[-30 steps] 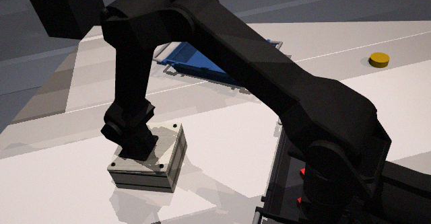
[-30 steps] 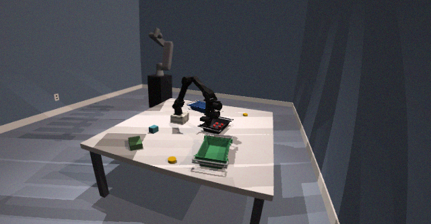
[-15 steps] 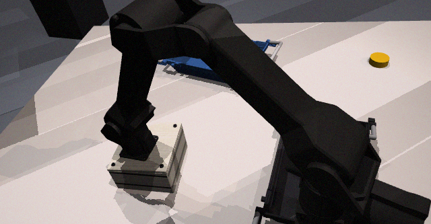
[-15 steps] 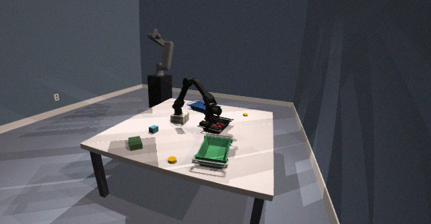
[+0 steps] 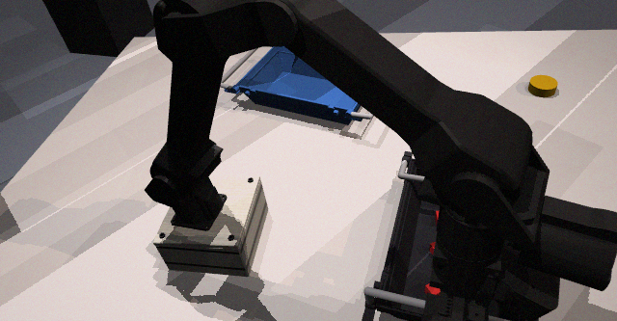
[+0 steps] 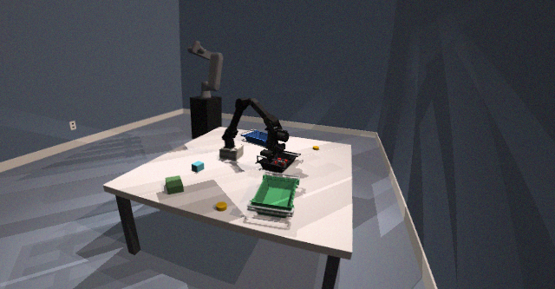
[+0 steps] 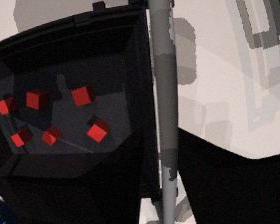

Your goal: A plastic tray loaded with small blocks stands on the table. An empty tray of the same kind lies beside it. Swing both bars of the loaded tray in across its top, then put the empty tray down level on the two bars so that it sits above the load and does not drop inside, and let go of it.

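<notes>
The loaded black tray (image 5: 395, 244) (image 6: 270, 166) (image 7: 91, 30) holds several red blocks. Its far bar (image 5: 413, 177) lies inward across the top at the end nearer the blue tray. Its near bar (image 5: 395, 297) (image 7: 166, 90) stands raised along the near end rim; its exact tilt is unclear. My gripper (image 7: 156, 132) is partly open, its fingertips on either side of the near bar in the wrist view, with no grip visible. In the top view my fingertips are hidden. An empty green tray (image 6: 275, 193) and an empty blue tray (image 5: 289, 106) (image 6: 256, 137) stand on the table.
My wooden base box (image 5: 202, 255) (image 6: 231, 152) stands left of the black tray. One yellow disc (image 5: 543, 85) (image 6: 316, 147) lies at the right, another yellow disc (image 6: 221, 206) near the front edge. A green block (image 6: 174, 185) and a cyan block (image 6: 198, 167) lie at the left.
</notes>
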`<move>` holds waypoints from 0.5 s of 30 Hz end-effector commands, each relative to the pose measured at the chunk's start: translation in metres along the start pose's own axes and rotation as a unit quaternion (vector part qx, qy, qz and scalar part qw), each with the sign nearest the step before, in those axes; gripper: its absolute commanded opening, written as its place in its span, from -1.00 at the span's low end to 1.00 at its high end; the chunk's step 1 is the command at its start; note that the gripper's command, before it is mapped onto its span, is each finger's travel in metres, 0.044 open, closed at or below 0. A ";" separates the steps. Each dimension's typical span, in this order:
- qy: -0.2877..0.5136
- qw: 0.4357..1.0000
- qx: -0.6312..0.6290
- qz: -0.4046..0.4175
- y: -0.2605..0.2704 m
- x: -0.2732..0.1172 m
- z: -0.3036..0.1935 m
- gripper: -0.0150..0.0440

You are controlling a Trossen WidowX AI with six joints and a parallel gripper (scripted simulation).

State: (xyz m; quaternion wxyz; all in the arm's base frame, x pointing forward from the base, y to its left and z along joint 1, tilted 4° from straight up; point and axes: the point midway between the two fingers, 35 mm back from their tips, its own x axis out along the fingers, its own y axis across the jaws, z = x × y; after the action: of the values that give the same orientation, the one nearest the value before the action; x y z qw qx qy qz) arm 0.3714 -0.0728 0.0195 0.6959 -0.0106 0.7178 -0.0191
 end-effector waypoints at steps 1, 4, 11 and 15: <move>0.001 1.000 -0.002 0.004 0.020 0.003 -0.001 -0.19; 0.001 1.000 -0.002 0.004 0.031 0.012 -0.001 -0.19; 0.001 1.000 -0.002 0.005 0.038 0.014 0.000 -0.19; 0.001 1.000 -0.002 0.004 0.036 -0.008 0.001 -0.19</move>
State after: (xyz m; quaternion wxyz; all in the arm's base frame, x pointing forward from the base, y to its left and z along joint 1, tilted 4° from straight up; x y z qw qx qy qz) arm 0.3688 -0.0346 0.0081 0.6890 -0.0094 0.7247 -0.0093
